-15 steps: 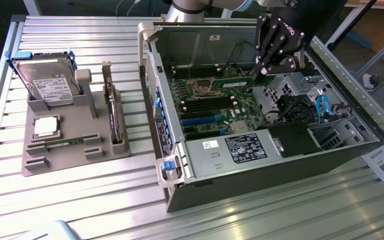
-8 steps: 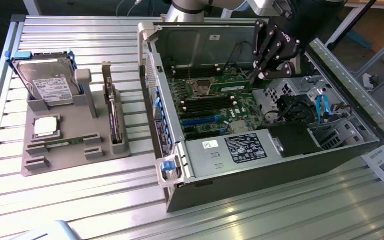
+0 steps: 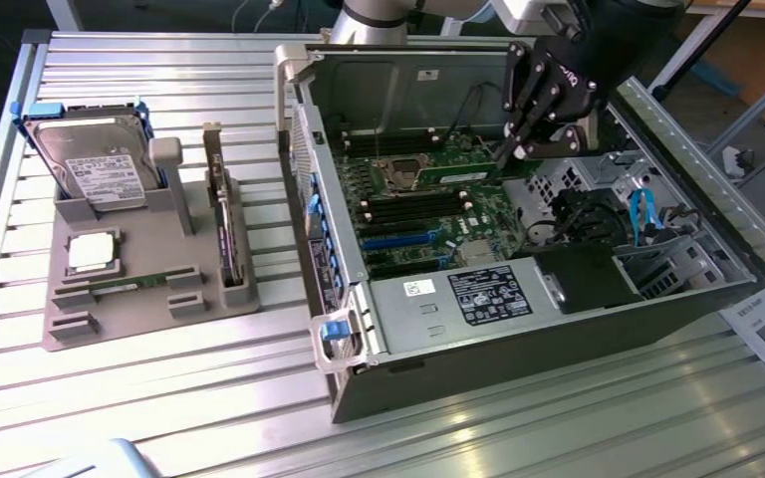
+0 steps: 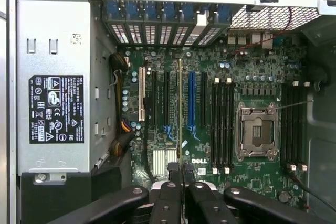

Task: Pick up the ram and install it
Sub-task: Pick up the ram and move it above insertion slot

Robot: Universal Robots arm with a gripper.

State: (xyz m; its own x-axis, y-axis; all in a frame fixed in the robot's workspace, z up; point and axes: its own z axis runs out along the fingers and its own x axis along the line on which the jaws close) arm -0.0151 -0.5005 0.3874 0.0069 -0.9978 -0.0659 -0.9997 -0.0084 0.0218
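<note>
I see the gripper [image 4: 180, 174] clamped on the ram [image 4: 180, 108], held edge-down above the motherboard [image 4: 257, 182] inside the open case [image 3: 396, 75], its long axis parallel to the black memory slots [image 4: 222, 124], which lie off to its side, toward the processor socket [image 4: 257, 132].

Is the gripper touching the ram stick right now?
Touching. The wrist view shows the gripper clamped on the ram, which sits edge-on between its fingertips.

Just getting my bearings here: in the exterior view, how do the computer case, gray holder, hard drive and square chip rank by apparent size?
Largest to smallest:
1. case
2. holder
3. hard drive
4. chip
The gaps are plain, so nearness to the camera does not put the order in doubt.
</note>
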